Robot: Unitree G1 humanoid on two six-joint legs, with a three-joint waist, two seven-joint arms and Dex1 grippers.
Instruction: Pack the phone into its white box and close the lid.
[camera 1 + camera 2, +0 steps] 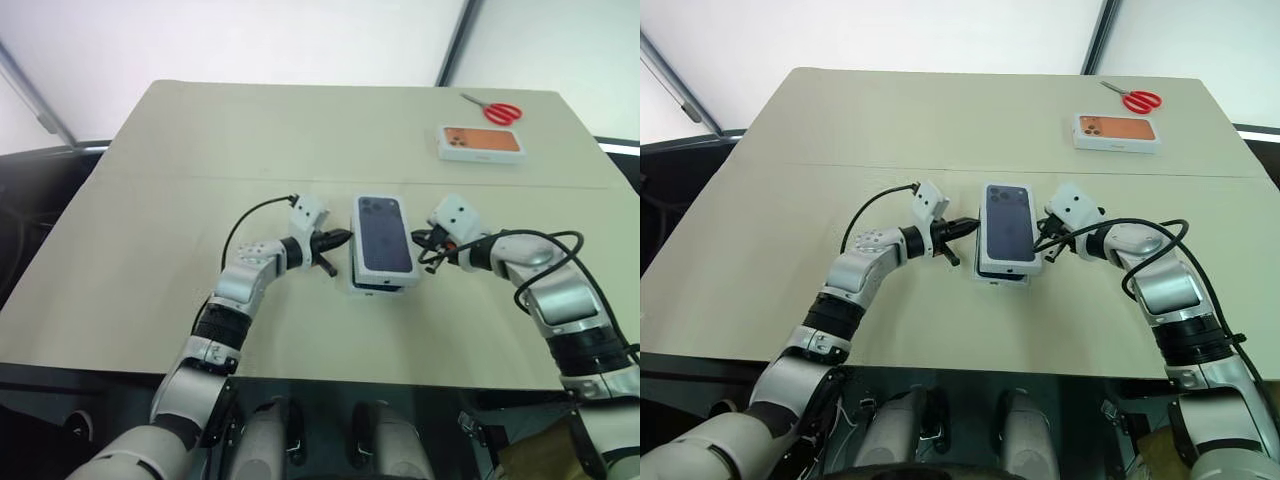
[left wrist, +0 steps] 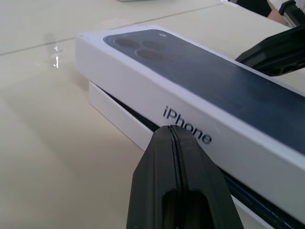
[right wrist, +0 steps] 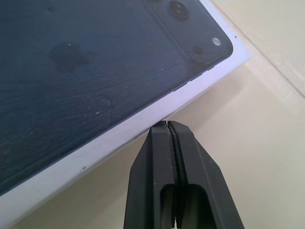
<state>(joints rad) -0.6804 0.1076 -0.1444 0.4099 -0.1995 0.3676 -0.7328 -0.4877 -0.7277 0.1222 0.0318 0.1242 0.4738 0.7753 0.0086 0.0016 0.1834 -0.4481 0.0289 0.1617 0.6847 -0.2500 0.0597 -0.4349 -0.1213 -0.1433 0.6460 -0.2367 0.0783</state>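
The lid (image 1: 385, 235), white with a dark blue phone printed on top, lies on the white box (image 2: 114, 107) slightly askew and raised, mid-table. A dark sliver shows in the gap between lid and box; the phone itself is hidden under the lid. My left gripper (image 1: 343, 239) is shut with nothing in it, its tip against the lid's left side wall (image 2: 190, 119). At the lid's right edge my right gripper (image 1: 420, 240) is also shut and holds nothing, its tip touching the white rim (image 3: 143, 121).
A white box with an orange phone picture (image 1: 481, 142) lies at the far right of the beige table (image 1: 150, 250), with red scissors (image 1: 495, 110) behind it. Cables loop off both wrists.
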